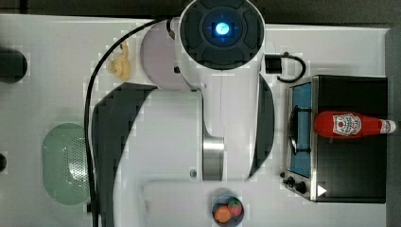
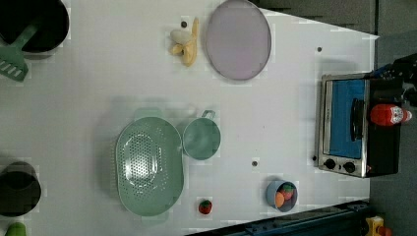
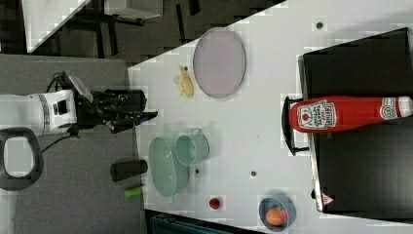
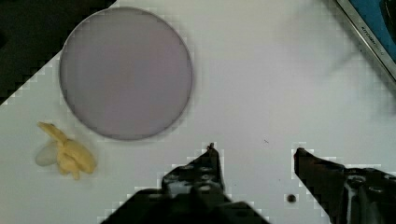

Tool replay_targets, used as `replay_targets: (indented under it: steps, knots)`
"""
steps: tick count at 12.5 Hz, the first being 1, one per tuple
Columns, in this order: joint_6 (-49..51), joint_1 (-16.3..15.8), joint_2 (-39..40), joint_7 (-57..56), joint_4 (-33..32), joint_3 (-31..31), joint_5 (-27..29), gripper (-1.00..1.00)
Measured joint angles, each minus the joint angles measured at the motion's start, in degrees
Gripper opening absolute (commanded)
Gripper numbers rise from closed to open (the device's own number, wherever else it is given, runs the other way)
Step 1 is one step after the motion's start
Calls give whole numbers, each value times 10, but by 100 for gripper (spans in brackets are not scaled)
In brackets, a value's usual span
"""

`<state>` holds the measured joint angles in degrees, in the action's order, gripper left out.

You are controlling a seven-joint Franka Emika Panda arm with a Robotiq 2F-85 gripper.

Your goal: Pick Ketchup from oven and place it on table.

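Black two-fingered gripper spread wide, nothing between the fingers, hanging above bare white tabletop and touching nothing. Seen in the right view on the end of a white arm, well apart from the toaster oven.

Red plastic ketchup bottle with white cap and white-and-red label lying on its side on the flat black top of the small boxy toaster oven, cap toward the top view's right. Label printed with a red tomato emblem and lettering too blurred to read. In the left view, bottle resting across the oven top above the dark handle. Silver strip of the oven frame carrying small dark lettering, not legible. White triangular warning mark on the oven's black top near the knobs.

Oven door of bluish glass, framed in brushed silver, with a curved dark handle and two dark knobs. Round flat grey-lilac plate matte and smooth. Beside it a peeled yellow banana, soft and lumpy. Oval pale-green perforated colander touching a round pale-green cup with a small handle. Small blue bowl holding orange and red toy fruit; small red strawberry alone on the white table.
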<state>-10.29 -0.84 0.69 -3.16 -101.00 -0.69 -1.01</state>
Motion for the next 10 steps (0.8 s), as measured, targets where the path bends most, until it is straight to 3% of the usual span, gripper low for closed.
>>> replay_targets:
  steps: [3,6,10]
  knots:
    - [122,10,-150,0,-126,-8,-7,99]
    - [98,17,-220,0,-97,-20,-4,100]
    - [64,21,-220,1,-70,-68,9,100]
